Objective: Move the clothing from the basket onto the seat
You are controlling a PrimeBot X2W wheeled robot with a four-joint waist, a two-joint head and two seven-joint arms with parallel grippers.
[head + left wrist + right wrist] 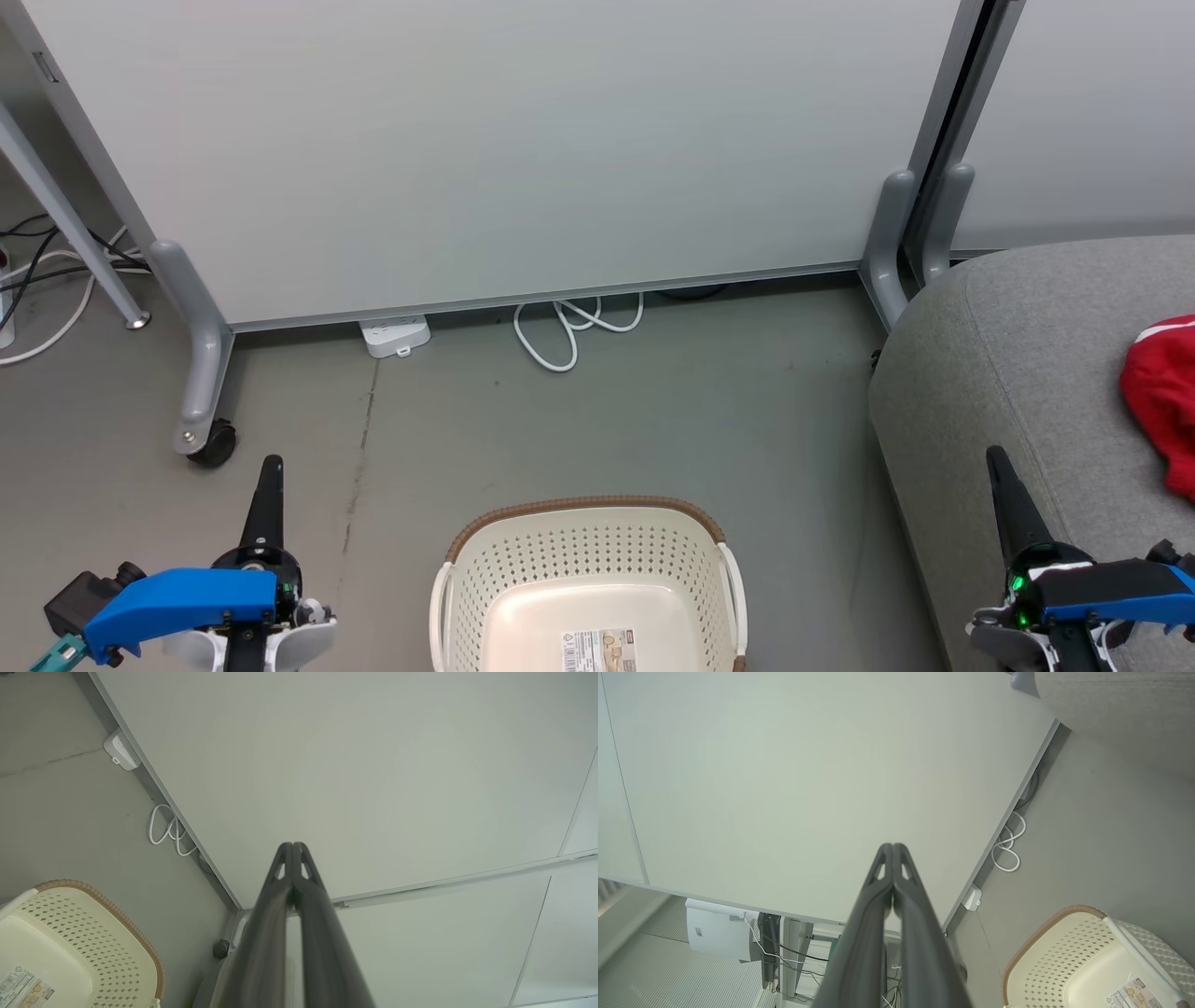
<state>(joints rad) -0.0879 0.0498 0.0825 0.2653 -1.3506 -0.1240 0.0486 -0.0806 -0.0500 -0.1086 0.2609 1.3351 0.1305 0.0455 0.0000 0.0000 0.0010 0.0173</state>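
Finds left pincer (272, 464) pressed together, gripping nothing, above the floor (653, 420). Finds right pincer (995, 455) likewise pressed together, gripping nothing, over the left side of the seat (1008, 373). Locates basket (583, 551) on the floor between them, base sticker (600, 651) showing. Locates red clothing (1162, 392) lying on the seat, well apart from the basket.

Left end effector (271, 464), right end effector (994, 455): long dark grey fingers (261, 952) being shown tapering to points, triangular cut-outs (280, 871) being seen near tips. Blue covers (182, 597) being worn over both wrists, white shells (303, 639) being seen beneath. Green lights (1016, 585) being lit on right wrist. Black block (79, 597), teal part (58, 653) being seen behind left cover.
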